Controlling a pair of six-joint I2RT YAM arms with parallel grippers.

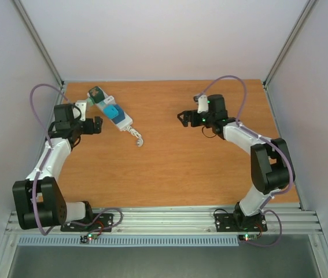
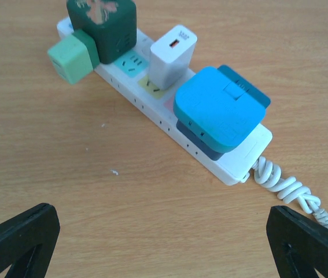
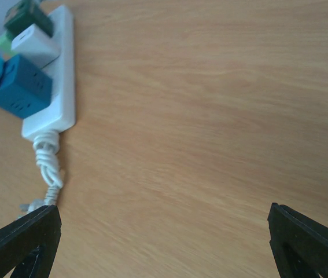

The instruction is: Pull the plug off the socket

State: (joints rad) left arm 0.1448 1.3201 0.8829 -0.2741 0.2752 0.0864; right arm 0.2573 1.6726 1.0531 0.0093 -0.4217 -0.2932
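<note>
Socket (image 1: 126, 121): lies just ahead of the left end effector (image 1: 98, 125), whose jaws are wide apart and hold nothing. Seated on it: blue plug (image 2: 221, 107), white charger (image 2: 172, 55), dark green plug (image 2: 103, 26). Curly cord (image 2: 285, 185) at one end. Right end effector (image 1: 181, 119): jaws apart, empty, well off across the wooden surface (image 1: 210, 168).

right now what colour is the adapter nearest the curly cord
The adapter is light blue over darker blue; clearest in left wrist view.
</note>
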